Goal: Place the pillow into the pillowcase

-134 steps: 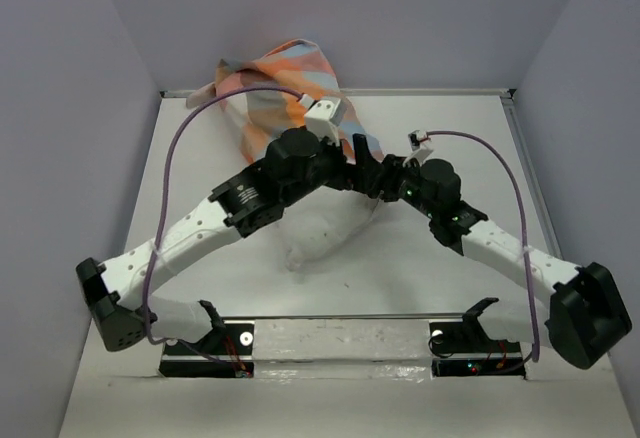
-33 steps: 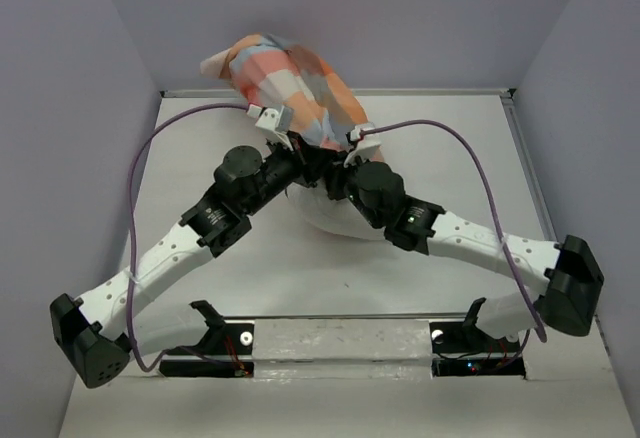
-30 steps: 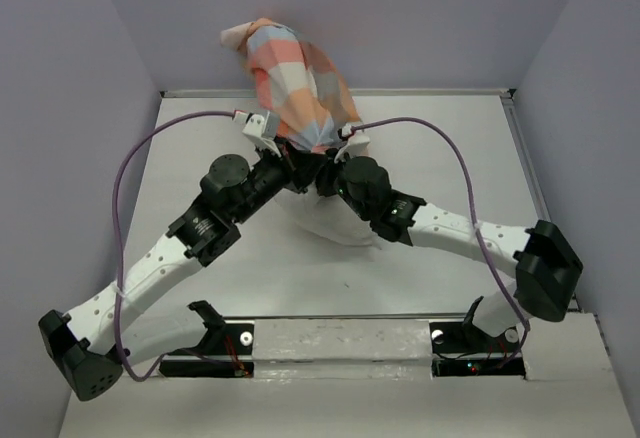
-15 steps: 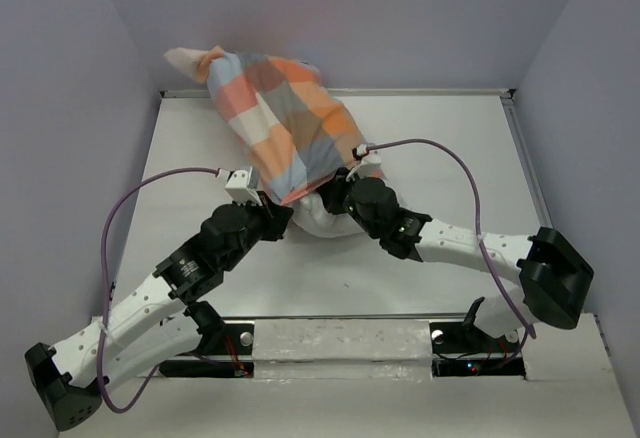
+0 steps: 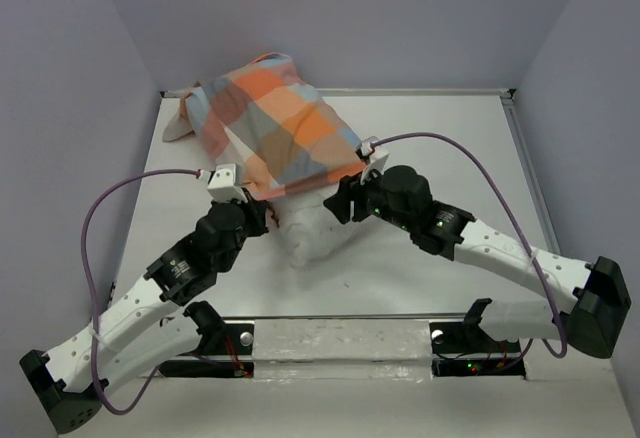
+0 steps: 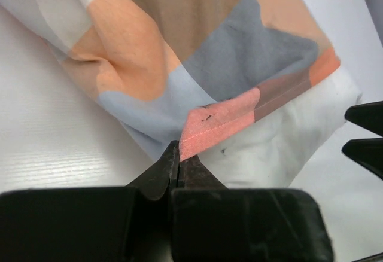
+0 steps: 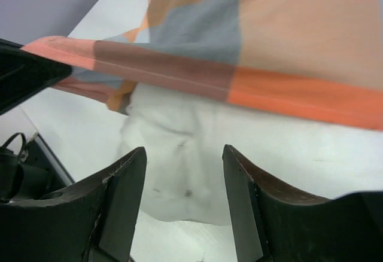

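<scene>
A checked pillowcase in orange, light blue and grey-brown lies on a white table, towards its far left. It covers most of a white pillow, whose near end sticks out of the open mouth. 2 robot arms reach in from the near edge. The left gripper has its jaws pressed together, pinching the orange hem of the pillowcase. The right gripper sits just beside the hem's other side, jaws spread, with nothing between them.
</scene>
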Available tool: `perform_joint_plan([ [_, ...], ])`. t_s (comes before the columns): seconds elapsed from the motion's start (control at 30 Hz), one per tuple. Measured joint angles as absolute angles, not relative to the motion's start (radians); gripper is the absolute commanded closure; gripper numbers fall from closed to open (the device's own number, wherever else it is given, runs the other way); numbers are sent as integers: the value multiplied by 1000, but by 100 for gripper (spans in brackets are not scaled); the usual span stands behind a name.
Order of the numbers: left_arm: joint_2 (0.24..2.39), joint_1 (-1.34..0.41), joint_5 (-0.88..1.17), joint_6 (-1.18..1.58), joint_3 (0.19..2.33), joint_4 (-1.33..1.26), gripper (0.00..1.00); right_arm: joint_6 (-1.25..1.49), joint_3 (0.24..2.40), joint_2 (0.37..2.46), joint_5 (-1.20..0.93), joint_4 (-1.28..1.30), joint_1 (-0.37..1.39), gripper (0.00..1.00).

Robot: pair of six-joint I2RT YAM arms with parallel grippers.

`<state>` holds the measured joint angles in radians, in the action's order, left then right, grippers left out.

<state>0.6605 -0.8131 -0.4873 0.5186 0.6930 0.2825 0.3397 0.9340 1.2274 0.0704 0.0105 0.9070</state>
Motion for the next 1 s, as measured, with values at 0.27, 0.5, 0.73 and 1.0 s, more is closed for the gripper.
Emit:
perform_joint_plan([
  [0.27,587,-794,-552,487,773,360,100,138,1034,1277,98,96,865,12],
  [0.5,597,-794,-522,463,826,374,100,23,1109,1401,-5,151,864,11],
  [0.73,624,-794,-473,443,878,356,100,2,1109,1393,60,136,863,24],
  [1.0,612,-794,-473,436,922,397,100,111,1058,1385,351,-37,810,52],
])
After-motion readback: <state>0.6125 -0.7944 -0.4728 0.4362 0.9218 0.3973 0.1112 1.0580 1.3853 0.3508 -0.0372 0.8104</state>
